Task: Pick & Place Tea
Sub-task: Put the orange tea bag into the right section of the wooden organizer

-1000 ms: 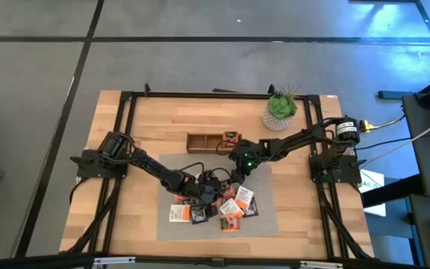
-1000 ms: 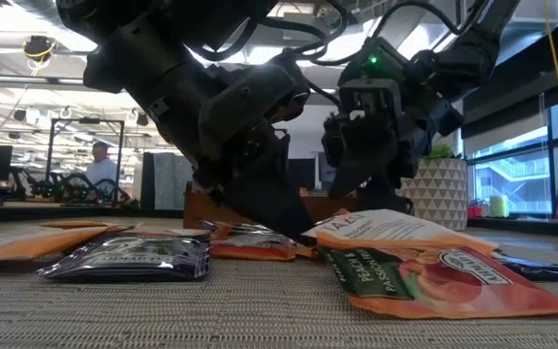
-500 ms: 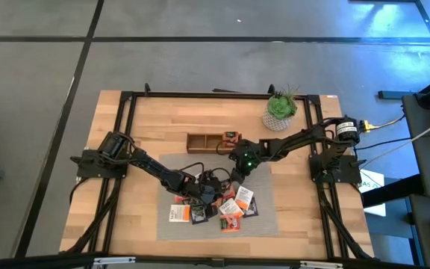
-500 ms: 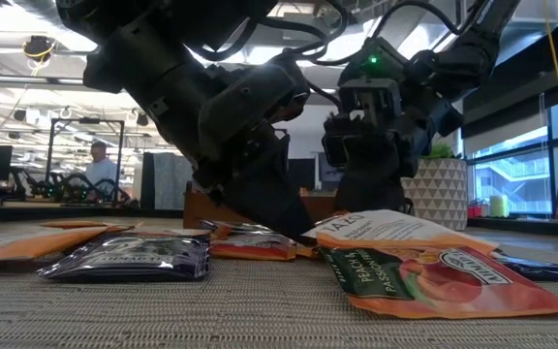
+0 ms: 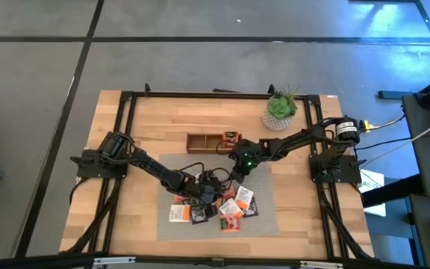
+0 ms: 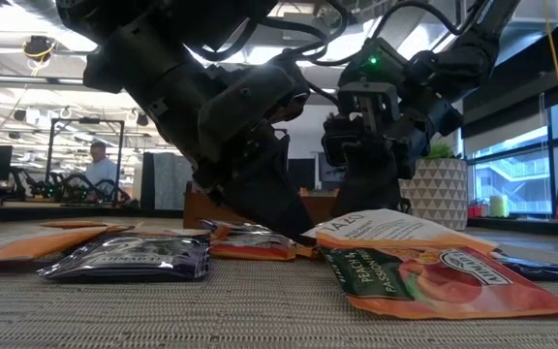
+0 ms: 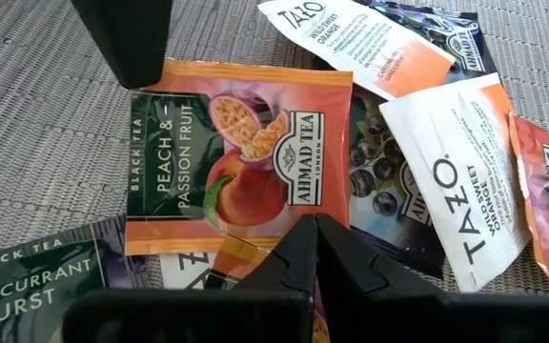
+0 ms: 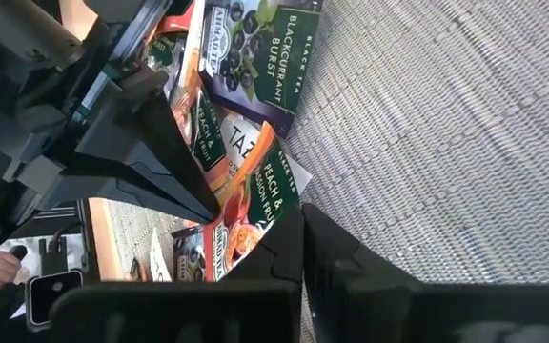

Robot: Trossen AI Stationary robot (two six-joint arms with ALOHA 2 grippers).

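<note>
Just now the right gripper (image 8: 300,213) was clenched shut; the peach sachet (image 8: 253,204) seems pinched between its tips. The left gripper (image 7: 315,229) is kept closed above the tea pile (image 5: 219,206).

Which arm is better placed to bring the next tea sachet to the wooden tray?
Probably the right. Its gripper is shut at the pile's edge nearest the wooden tray; the left gripper, also shut, sits deeper among the tea sachets, farther from it.

Both arms reach inward and low, left end effector (image 7: 315,238) and right end effector (image 8: 301,224) each with fingers pressed together.
</note>
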